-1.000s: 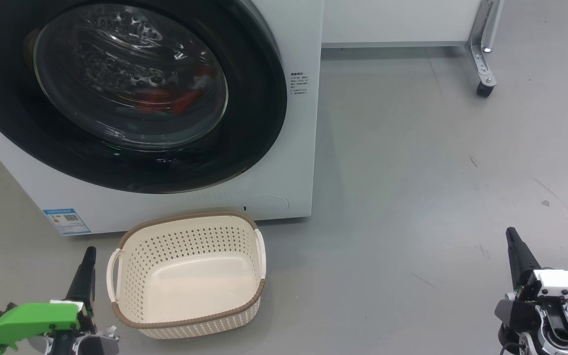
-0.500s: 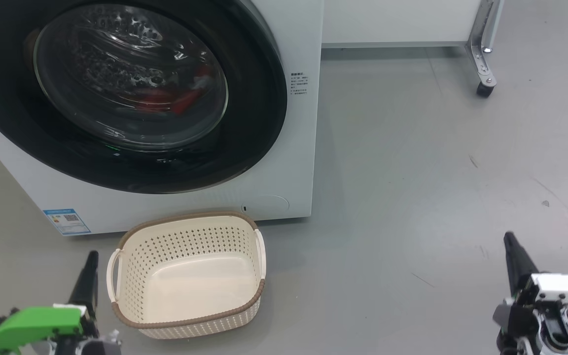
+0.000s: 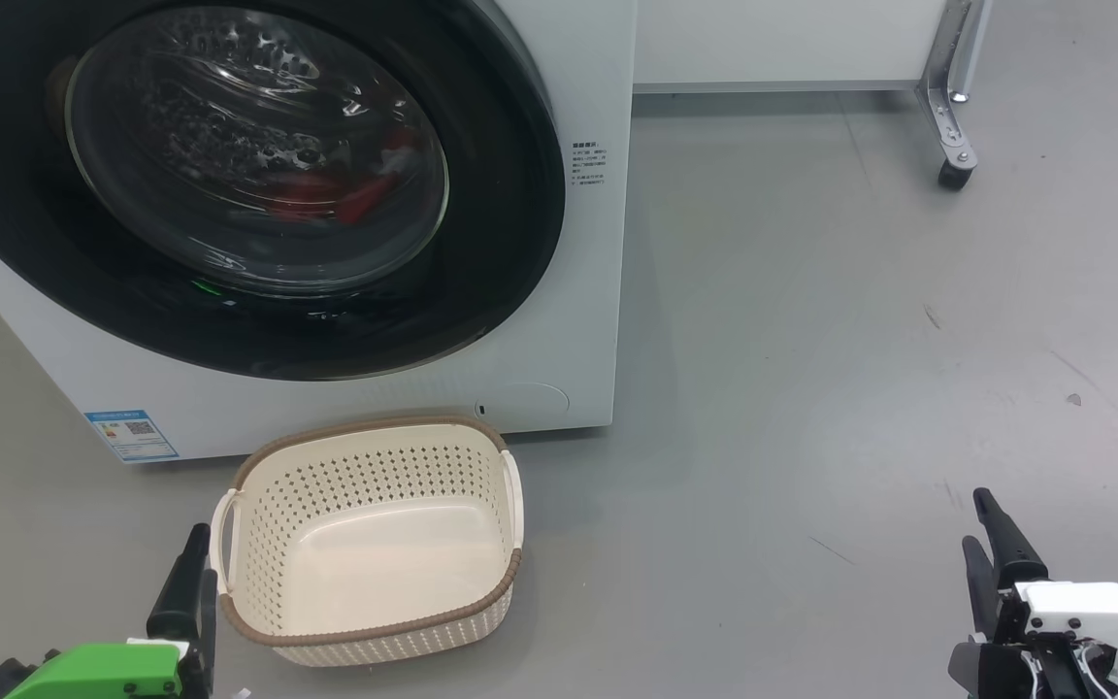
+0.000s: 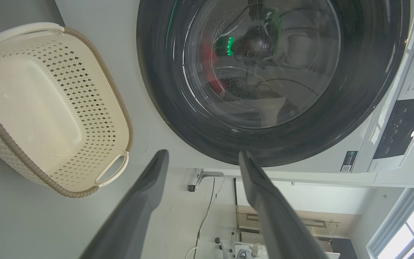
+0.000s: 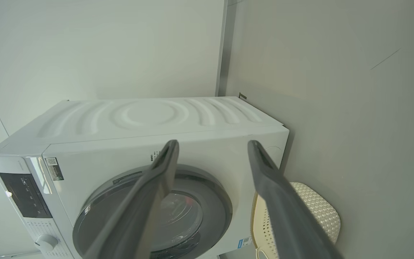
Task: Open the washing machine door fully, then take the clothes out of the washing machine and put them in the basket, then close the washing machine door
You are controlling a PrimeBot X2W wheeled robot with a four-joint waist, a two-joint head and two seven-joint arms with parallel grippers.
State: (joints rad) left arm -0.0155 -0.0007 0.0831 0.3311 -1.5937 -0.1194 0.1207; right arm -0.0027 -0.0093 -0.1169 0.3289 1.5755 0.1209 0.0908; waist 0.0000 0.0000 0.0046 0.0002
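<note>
Blue QR label (image 3: 132,435) at lower left of washing machine (image 3: 578,320) front; small black print (image 3: 589,163) upper right, unreadable. Jaws spread, empty: left gripper (image 4: 202,154), right gripper (image 5: 212,144).

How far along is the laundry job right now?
Nothing looks done yet. The washing machine door is shut, the red clothes lie inside behind it, and the basket on the floor in front is empty. In hand: nothing; the left gripper and right gripper are both open and apart from the door. Left: open the door, move the clothes to the basket, close the door.
</note>
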